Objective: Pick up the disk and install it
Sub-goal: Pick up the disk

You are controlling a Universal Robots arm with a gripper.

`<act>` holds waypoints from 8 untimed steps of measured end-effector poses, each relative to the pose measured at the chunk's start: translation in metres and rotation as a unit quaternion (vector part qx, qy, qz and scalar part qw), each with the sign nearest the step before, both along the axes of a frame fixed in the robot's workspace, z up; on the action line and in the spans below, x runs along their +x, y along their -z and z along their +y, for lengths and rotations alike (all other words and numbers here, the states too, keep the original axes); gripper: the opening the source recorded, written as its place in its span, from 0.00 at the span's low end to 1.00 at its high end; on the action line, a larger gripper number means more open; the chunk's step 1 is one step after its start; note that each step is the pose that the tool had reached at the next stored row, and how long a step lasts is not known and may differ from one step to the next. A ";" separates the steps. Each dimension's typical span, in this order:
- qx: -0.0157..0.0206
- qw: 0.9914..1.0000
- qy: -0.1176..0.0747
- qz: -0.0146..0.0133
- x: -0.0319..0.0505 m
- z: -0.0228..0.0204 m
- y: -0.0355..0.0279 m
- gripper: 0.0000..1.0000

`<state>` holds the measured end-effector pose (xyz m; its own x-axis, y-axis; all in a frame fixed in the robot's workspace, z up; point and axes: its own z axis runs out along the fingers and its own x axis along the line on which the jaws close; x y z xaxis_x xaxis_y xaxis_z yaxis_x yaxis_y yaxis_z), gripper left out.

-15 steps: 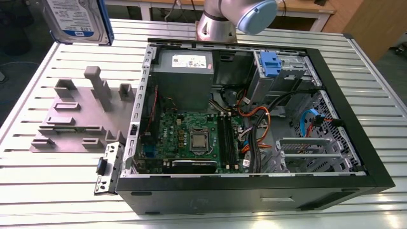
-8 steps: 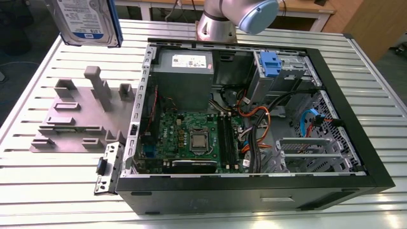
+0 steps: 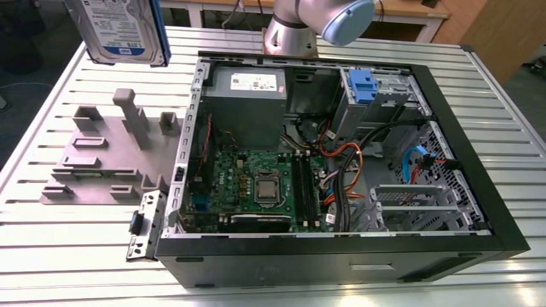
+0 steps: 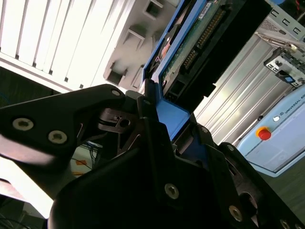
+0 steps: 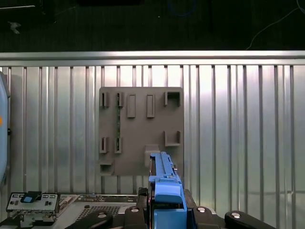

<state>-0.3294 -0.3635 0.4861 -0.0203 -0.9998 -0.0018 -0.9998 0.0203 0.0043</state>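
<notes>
The disk [image 3: 119, 29], a silver drive with a white-and-blue label in a blue bracket, hangs upright in the air at the exterior view's upper left, above the slatted table. In the second wrist view my gripper [image 4: 164, 119] is shut on the blue bracket's end, and the disk [image 4: 190, 43] sticks out beyond the black fingers [image 4: 147, 129]. The first wrist view has the disk [image 5: 164, 183] edge-on in my gripper [image 5: 164, 212], above the grey fixture [image 5: 140, 129]. The open computer case [image 3: 444, 128] lies to the exterior view's right of the disk.
A grey fixture [image 3: 107, 153] with posts and slots sits on the slatted metal table [image 3: 51, 243], beside the case. Inside the case are a motherboard [image 3: 256, 185], a power supply [image 3: 247, 102], cables and a blue clip [image 3: 362, 86] at the drive bay. The arm's base [image 3: 295, 35] stands behind the case.
</notes>
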 end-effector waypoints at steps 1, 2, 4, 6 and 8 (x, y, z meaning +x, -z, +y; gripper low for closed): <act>0.000 1.000 0.000 0.000 0.0015 -0.0001 0.0000 0.36; 0.000 1.000 0.000 0.000 0.0029 -0.0002 0.0000 0.36; 0.000 1.000 0.000 0.000 0.0061 -0.0005 0.0001 0.36; 0.000 1.000 0.000 0.000 0.0093 -0.0008 0.0000 0.36; 0.000 1.000 0.000 0.000 0.0122 -0.0010 0.0001 0.36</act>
<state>-0.3172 -0.3644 0.4860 -0.0203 -0.9998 -0.0019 -0.9998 0.0203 0.0042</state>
